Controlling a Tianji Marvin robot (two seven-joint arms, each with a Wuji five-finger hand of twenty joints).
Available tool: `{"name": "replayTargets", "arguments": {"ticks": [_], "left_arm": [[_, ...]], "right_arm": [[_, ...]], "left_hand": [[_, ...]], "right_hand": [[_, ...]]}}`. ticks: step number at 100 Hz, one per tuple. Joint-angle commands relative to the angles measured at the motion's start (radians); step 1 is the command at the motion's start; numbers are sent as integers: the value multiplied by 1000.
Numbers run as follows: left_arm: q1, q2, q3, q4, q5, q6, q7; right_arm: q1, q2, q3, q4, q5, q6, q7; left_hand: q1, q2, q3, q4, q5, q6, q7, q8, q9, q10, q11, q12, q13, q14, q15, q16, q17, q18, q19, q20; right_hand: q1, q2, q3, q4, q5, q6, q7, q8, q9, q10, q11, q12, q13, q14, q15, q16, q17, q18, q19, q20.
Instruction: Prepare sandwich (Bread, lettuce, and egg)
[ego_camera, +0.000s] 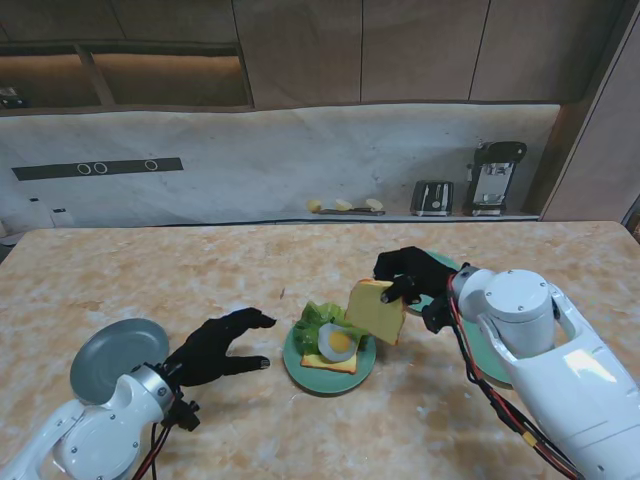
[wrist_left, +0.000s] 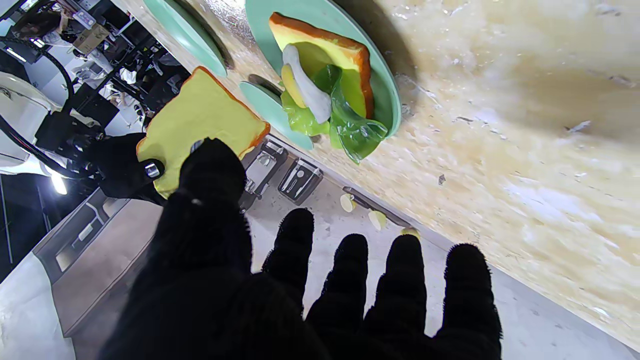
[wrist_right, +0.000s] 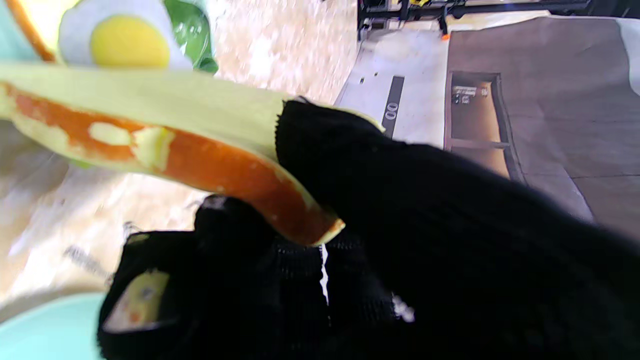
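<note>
We can read only one marking: "00", two round figures on the dark strip (wrist_right: 391, 106) on the pale back wall, upper middle of the right wrist view; the same strip (ego_camera: 97, 168), at upper left of the stand view, shows three small rings; nothing else carries legible text.

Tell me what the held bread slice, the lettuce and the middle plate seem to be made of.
Bread slice in the right hand: likely foam or soft plastic; matte yellow face, painted orange crust chipped pale in the right wrist view.
Lettuce: apparently translucent glossy plastic or vinyl; light shines through and glints off it.
Plate: smooth mint-green, probably plastic or glazed ceramic; cannot tell which.
</note>
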Motion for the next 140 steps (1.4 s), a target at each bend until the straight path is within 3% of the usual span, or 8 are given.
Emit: {"name": "replayTargets", "arguments": {"ticks": [1, 40, 98, 140], "left_arm": [[11, -3, -3, -6, 4, 6, -9], [24, -3, -18, -13, 15, 15, -8], [31, -2, -26, -17, 17, 21, -13], [25, -2, -24, -11, 13, 23, -17]], "right_arm": [[17, -19, -20, 19, 9, 3, 13], [114, -52, -135, 159, 196, 33, 88], [235, -56, -250, 319, 242, 47, 243], [315, -72, -336, 432, 245, 31, 306]], "left_hand": [[7, 21, -16, -22, 15, -17, 10, 7, -1, -22, 9, 4, -18, -13, 14, 11, -13, -7, 14, -20], [7, 21, -17, -22, 14, -17, 10, 7, -2, -22, 9, 4, -19, -13, 13, 11, -14, -8, 13, -19], [7, 22, -16, -22, 16, -17, 11, 7, -1, -20, 9, 4, -20, -14, 13, 11, -14, -8, 12, -19], [7, 23, -17, -22, 16, -19, 10, 7, 0, -23, 9, 4, -19, -15, 13, 11, -15, -9, 12, -19]], "right_hand": [[80, -9, 51, 47, 26, -4, 1, 6, 23, 91, -11, -145, -2, 53, -12, 13, 62, -113, 24, 29], [90, -26, 51, 52, 42, 10, -13, 9, 33, 113, -25, -136, 6, 79, -20, 10, 72, -78, 20, 43], [86, -17, 57, 58, 44, 18, -19, 14, 31, 120, -25, -130, -1, 83, -4, 3, 71, -70, 32, 58], [76, 8, 48, 58, 32, 14, -24, 15, 15, 117, -27, -130, -21, 83, -3, 2, 52, -69, 25, 59]]}}
